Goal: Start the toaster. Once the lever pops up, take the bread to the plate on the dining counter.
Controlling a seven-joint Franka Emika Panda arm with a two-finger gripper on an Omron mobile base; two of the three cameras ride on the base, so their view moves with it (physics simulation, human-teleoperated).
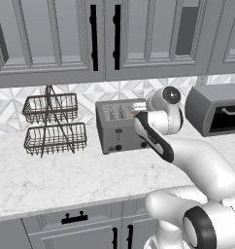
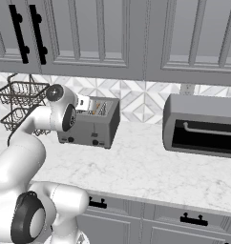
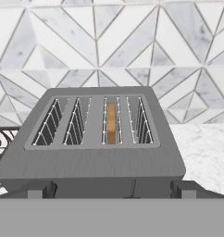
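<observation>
Toaster is sitting on the marble desk against the patterned tile wall, between a two-tier wire basket rack on its left and a larger grey toaster oven well off to its right. White arm is rising from the base at the lower right of the left base view, bending at the elbow and reaching forward so that its wrist is hanging just above and in front of the toaster's top right corner, with the hand tilting down toward the slots. End effector is standing wide apart, its two dark fingertips showing at the bottom of the hand view on either side of the toaster's front edge, gripping nothing. Seen from the hand view, the toaster's four slots are lying open to the camera, and the bread is sitting down inside the third slot from the left, only its golden-tan top edge showing between the wire guides. From the right base view the toaster's front face with its black knobs is partly hiding behind the arm's wrist joint.
</observation>
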